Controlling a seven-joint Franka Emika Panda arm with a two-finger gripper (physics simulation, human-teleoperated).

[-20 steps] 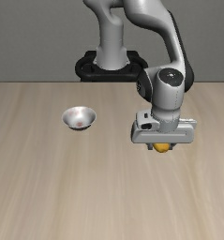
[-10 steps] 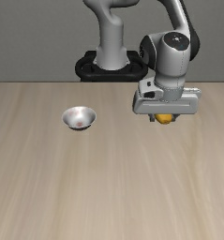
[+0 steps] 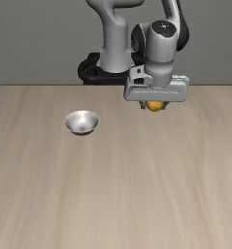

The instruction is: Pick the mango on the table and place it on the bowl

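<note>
A robot arm's hand (image 3: 156, 100) pinches a yellow-orange mango (image 3: 156, 106) and holds it in the air over the wooden worktop (image 3: 127, 190), near its far edge. Since a second ago, hand and mango have risen and shifted toward the exterior view's left, so the carry to the metal bowl (image 3: 82, 122) seems under way. The bowl sits well apart, further left. Only the mango's underside peeks out, so its long axis cannot be told.

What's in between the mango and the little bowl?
Just bare table between the mango and the bowl, as the exterior view shows.
</note>
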